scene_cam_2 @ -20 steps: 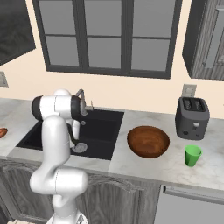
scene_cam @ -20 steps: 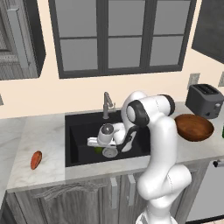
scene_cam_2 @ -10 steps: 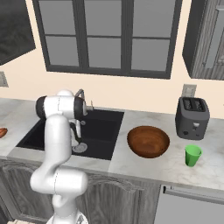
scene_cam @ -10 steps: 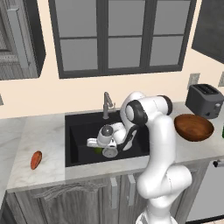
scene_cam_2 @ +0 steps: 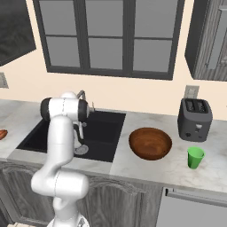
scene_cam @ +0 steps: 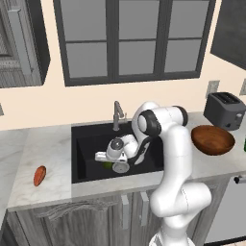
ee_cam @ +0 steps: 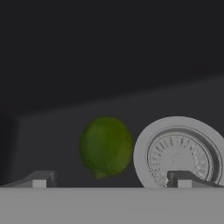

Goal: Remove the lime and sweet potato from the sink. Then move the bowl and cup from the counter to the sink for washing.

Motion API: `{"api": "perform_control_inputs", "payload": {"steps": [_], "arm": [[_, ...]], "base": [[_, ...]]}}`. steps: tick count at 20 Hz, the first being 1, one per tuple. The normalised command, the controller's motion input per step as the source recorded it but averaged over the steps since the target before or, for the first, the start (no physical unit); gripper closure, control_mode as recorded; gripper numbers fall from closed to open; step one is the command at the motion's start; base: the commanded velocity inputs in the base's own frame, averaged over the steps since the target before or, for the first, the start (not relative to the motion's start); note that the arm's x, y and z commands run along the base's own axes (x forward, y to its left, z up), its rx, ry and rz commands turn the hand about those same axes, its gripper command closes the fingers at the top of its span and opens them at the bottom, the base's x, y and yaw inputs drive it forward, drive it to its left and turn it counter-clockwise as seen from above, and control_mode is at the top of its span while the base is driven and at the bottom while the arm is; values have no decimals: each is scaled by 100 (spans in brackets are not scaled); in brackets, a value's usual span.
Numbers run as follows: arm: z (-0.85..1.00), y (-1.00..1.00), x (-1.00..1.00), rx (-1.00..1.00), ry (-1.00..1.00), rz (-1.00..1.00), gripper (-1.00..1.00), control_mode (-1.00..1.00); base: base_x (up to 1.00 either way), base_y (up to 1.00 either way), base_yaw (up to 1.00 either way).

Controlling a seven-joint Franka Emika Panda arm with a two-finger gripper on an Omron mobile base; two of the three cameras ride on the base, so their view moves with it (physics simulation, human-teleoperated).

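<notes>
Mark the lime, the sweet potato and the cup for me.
lime (ee_cam: 106, 146): hand view, middle of the fruit, beside the drain.
sweet potato (scene_cam: 40, 175): left base view, middle of the tuber, on the counter.
cup (scene_cam_2: 195, 157): right base view, its side wall.

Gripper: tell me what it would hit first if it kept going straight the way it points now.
Most likely the lime, which lies between the open gripper's fingertips on the sink floor, the drain beside it. How far off is unclear.
</notes>
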Motion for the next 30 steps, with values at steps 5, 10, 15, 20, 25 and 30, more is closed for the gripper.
{"api": "perform_control_inputs", "payload": {"steps": [5, 10, 15, 20, 25, 30], "arm": [[-9, 5, 14, 0, 0, 0, -100, -100], [-10, 5, 13, 0, 5, 0, -100, -100], [-11, 1, 14, 0, 10, 0, -100, -100], [-11, 0, 18, 0, 5, 0, -100, -100], [-6, 1, 19, 0, 1, 0, -100, -100], [-3, 4, 16, 0, 0, 0, -100, -100]], "base": [[0, 0, 0], [0, 0, 0], [0, 0, 0], [0, 0, 0], [0, 0, 0], [0, 0, 0]]}}
